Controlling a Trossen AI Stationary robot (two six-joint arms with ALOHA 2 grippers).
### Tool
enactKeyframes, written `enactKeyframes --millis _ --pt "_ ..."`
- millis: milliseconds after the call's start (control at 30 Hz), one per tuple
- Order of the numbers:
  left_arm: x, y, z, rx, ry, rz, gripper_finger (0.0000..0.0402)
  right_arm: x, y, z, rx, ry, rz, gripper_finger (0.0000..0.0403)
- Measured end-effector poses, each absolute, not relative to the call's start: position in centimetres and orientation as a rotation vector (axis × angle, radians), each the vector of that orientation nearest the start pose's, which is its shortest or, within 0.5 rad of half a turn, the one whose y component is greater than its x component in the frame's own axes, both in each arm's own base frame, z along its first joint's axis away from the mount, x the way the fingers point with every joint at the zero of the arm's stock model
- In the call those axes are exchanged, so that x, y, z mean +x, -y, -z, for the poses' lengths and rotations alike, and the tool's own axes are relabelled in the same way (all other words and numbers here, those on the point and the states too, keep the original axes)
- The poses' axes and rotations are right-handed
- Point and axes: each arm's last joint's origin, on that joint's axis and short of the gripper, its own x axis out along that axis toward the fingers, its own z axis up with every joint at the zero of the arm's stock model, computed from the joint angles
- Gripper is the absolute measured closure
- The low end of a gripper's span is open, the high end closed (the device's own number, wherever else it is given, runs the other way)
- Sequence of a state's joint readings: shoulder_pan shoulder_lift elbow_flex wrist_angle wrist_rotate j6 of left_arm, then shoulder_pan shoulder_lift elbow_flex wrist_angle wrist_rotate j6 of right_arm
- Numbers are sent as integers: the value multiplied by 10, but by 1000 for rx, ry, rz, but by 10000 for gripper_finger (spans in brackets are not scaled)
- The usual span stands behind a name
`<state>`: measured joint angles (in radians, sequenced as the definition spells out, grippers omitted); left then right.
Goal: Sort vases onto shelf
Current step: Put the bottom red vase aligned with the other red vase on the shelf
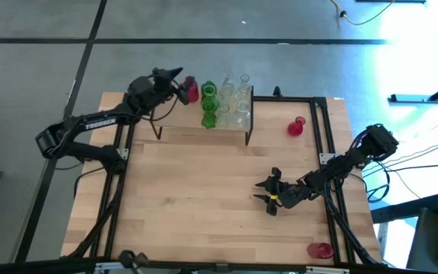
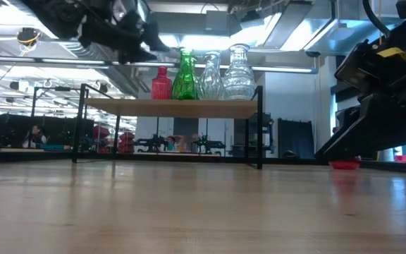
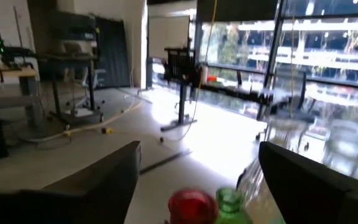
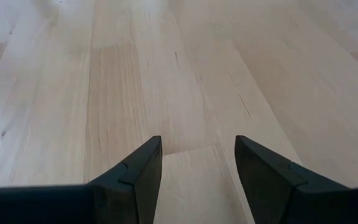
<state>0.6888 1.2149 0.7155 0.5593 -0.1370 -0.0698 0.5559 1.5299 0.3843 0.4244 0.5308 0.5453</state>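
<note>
With its fingers apart above the small red glass vase (image 1: 192, 90) standing on the low light-wood shelf (image 1: 181, 129), the left end effector (image 1: 179, 84) seems to have just placed it, so next the empty, spread right end effector (image 1: 265, 194) should fetch the red vase lying near the desk's (image 1: 204, 198) front edge (image 1: 319, 250).

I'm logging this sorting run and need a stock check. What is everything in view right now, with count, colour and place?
Shelf: one, light wood on black legs, at the table's far edge.
Red vase on shelf: one, left of the green ones, by the left gripper.
Green vases: apparently two, on the shelf.
Clear vases: several, on the shelf's right end; exact count unclear.
Red vases on table: two, one right of the shelf, one at the near right corner.
Table: one, light wood.
Left gripper: open, above the shelf's red vase.
Right gripper: open, low over bare table, empty.
</note>
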Motion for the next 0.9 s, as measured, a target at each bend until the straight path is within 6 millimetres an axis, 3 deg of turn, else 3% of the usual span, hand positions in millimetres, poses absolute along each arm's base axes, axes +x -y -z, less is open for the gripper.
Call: enactKeyframes --millis 200,367,667,900 --pt "190 -147 -318 -104 175 -711 75 207 -111 -108 155 -598 143 217" --pt "186 -115 -323 -62 69 -518 84 207 -111 -108 155 -598 142 217" --pt "201 -48 -296 10 -274 -169 89 212 -110 -112 166 -580 160 217" --pt "206 0 -265 13 -355 40 89 229 -117 -137 154 -576 123 217"
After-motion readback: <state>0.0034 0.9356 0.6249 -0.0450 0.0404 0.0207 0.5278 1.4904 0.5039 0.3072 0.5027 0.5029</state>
